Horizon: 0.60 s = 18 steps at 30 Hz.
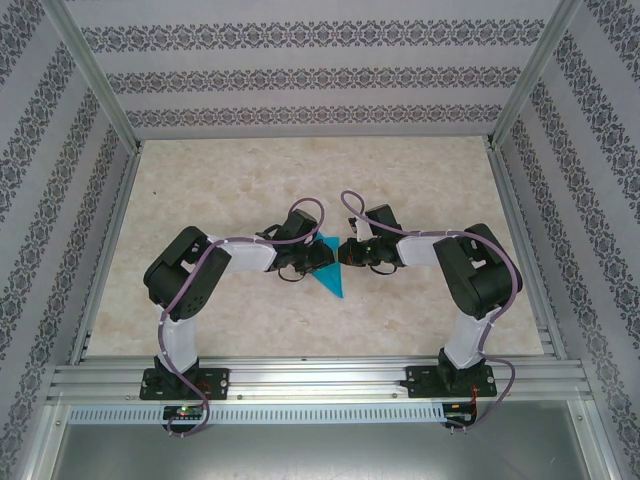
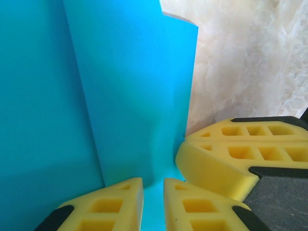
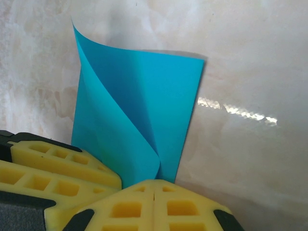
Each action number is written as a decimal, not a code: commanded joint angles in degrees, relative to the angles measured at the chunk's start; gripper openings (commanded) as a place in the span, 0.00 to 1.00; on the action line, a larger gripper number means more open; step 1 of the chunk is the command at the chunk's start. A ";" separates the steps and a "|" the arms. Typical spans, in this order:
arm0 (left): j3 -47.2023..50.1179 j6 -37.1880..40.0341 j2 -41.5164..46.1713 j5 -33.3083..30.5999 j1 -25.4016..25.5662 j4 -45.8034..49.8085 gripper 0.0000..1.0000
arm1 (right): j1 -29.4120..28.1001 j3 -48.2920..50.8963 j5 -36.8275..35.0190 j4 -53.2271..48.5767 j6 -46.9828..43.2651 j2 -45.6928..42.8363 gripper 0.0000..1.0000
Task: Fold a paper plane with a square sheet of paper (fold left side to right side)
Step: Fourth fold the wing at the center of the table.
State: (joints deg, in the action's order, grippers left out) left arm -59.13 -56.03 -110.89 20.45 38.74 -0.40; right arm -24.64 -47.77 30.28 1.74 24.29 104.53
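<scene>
The teal-blue square sheet of paper (image 1: 331, 277) lies mid-table between both arms, and from above it tapers to a point toward the near edge. In the left wrist view the sheet of paper (image 2: 130, 96) shows straight edges. My left gripper (image 2: 153, 202) rests on it, its jaws a narrow gap apart with flat paper showing through the gap. In the right wrist view one flap of the paper (image 3: 139, 110) curls up and over. My right gripper (image 3: 154, 192) is shut, tips at the folded edge. The two grippers (image 1: 318, 258) (image 1: 350, 253) almost touch.
The marble-patterned tabletop (image 1: 200, 190) stretches all around the paper. Aluminium frame rails (image 1: 300, 378) run along the near edge, and patterned walls enclose the sides and back. The right gripper's yellow fingers (image 2: 231, 154) crowd the left wrist view.
</scene>
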 commanded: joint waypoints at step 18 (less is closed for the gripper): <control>0.95 -0.42 -1.62 -3.06 0.38 3.56 0.21 | 5.48 -6.41 -5.24 -20.42 -4.54 -20.61 0.39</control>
State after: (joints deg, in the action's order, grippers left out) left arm -59.09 -56.03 -110.89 20.34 38.76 -0.62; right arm -18.98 -54.70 24.25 -15.92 20.43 86.41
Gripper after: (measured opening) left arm 0.210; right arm 0.394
